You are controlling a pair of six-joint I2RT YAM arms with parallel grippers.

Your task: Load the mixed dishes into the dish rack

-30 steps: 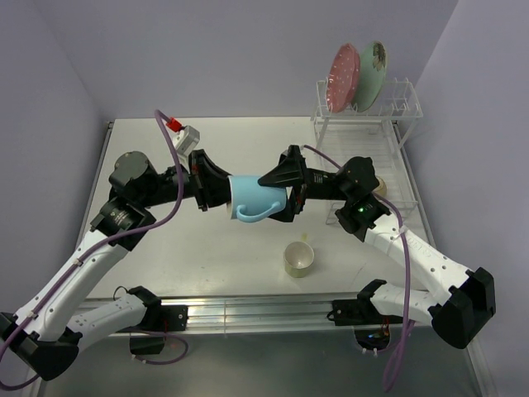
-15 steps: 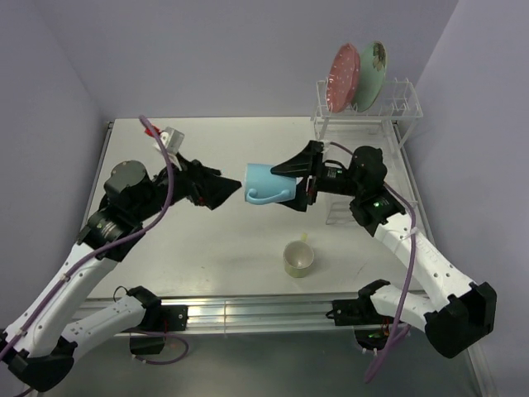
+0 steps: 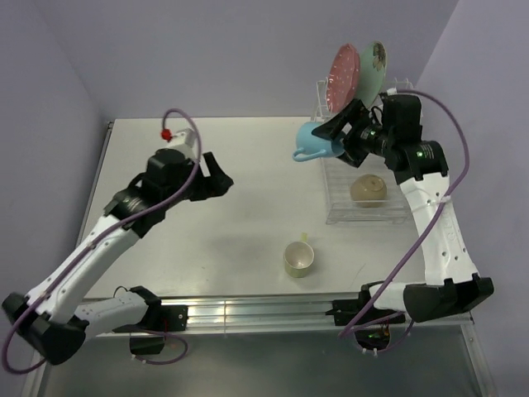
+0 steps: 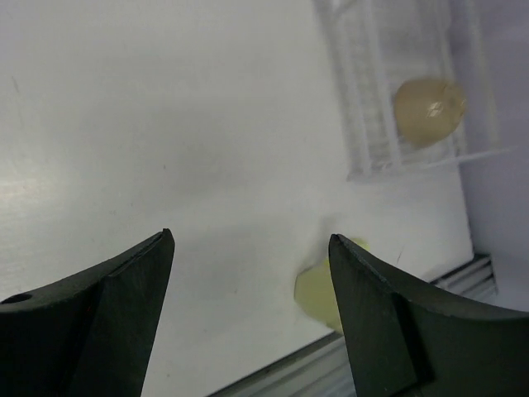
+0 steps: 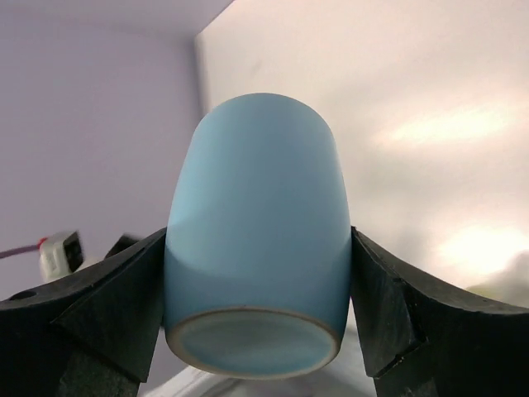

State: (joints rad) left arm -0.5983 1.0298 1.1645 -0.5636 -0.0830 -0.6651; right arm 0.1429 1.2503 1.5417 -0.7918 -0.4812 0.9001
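The right gripper clamped the blue mug by its sides, held level in the air at the rack's far left edge. The step looked like loading it: next, lowering it into the basket, clear of the bowl. The left gripper hung spread and empty. The mug was smooth sky-blue, handle down.
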